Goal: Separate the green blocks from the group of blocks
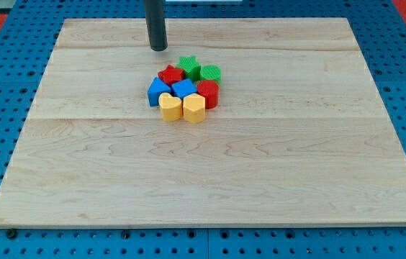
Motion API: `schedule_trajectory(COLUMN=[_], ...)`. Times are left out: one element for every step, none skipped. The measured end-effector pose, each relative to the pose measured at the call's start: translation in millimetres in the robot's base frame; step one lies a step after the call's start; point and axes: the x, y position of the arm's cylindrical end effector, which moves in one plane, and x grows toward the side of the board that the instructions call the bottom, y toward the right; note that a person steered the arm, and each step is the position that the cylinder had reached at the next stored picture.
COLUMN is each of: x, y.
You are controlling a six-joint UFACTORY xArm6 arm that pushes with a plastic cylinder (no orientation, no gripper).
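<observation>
The rod's upper part ran out of the view's top edge, so only its lower length showed, and my tip (pixel 158 48) rested on the wooden board (pixel 210 180) touching no block. There were no jaws to read as open or shut: the arm ended in the plain dark rod, holding nothing.

Eight blocks sat packed together just above the board's middle, many touching, so several outlines were partly covered by neighbours. The green star block (pixel 189 67) lay at the cluster's 12 o'clock, with the green round block (pixel 211 73) just beside it toward 2 o'clock. The red star-like block (pixel 170 75) sat at about 10 o'clock, its lower part overlapped by the blue ones. A red block (pixel 209 93) of roughly cylindrical shape, hard to make out exactly, held the 3 o'clock side. Two blue blocks lay in the middle: a blue block (pixel 158 91) at 9 o'clock and a blue block (pixel 184 88) at centre, their shapes unclear. At 6 o'clock lay the yellow heart-like block (pixel 170 106) and the yellow block (pixel 194 107), side by side.

From my tip, the green star lay at about 4 o'clock, near but apart; the green round block lay farther along the same direction.
</observation>
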Motion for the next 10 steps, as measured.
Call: schedule_trajectory(x=[0.0, 0.6, 0.6, 2.4, -18.4, -12.5, -12.5, -12.5, -11.7, -11.7], y=[0.0, 0.0, -9.4, -11.3, -14.5, -16.2, -16.2, -16.2, -15.8, -15.4])
